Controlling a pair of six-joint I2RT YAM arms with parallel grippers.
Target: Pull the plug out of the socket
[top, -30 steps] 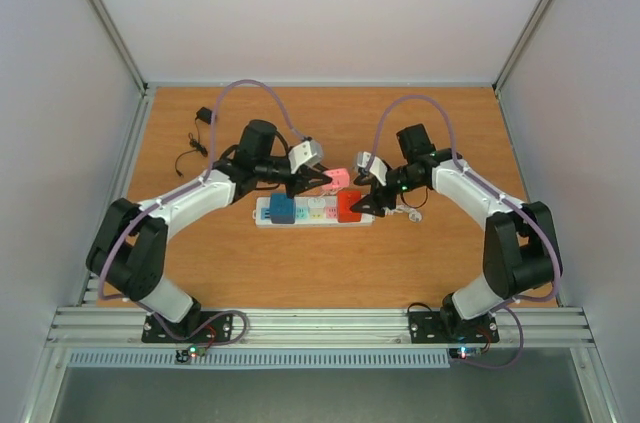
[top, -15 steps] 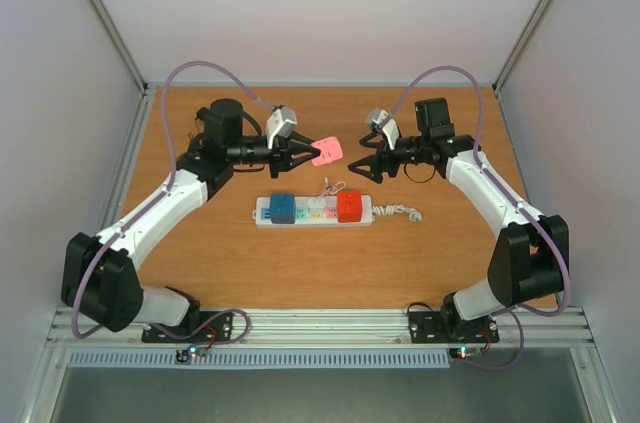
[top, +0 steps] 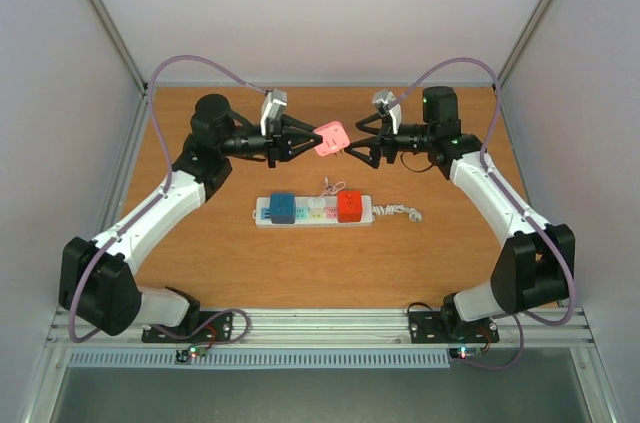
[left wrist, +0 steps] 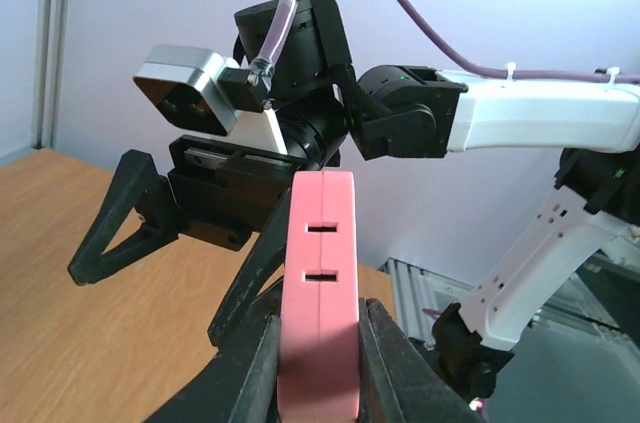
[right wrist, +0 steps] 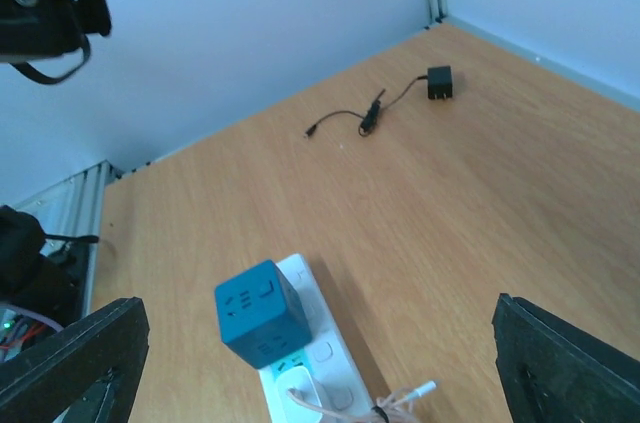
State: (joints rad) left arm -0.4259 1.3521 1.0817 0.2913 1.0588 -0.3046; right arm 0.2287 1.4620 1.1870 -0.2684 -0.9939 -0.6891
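The socket, a long white power strip (top: 315,211), lies on the wooden table. A blue cube plug (top: 282,207), a small white plug with a thin cord (top: 318,204) and a red cube plug (top: 349,205) sit in it. My left gripper (top: 312,143) is shut on a pink cube plug (top: 329,139), held high above the table behind the strip. The left wrist view shows the pink plug (left wrist: 320,283) clamped between both fingers. My right gripper (top: 354,153) is open and empty, facing the pink plug. The right wrist view shows the blue plug (right wrist: 262,313) on the strip (right wrist: 325,343) far below.
A black adapter (top: 203,116) with a thin black cable (top: 190,155) lies at the back left, also in the right wrist view (right wrist: 437,83). The strip's curly white cord (top: 402,211) trails right. White walls enclose three sides; a metal rail (top: 320,323) runs along the near edge.
My left gripper lifted the pink plug off the strip and carried it up and back. My right gripper left the strip's red end and rose to face the pink plug.
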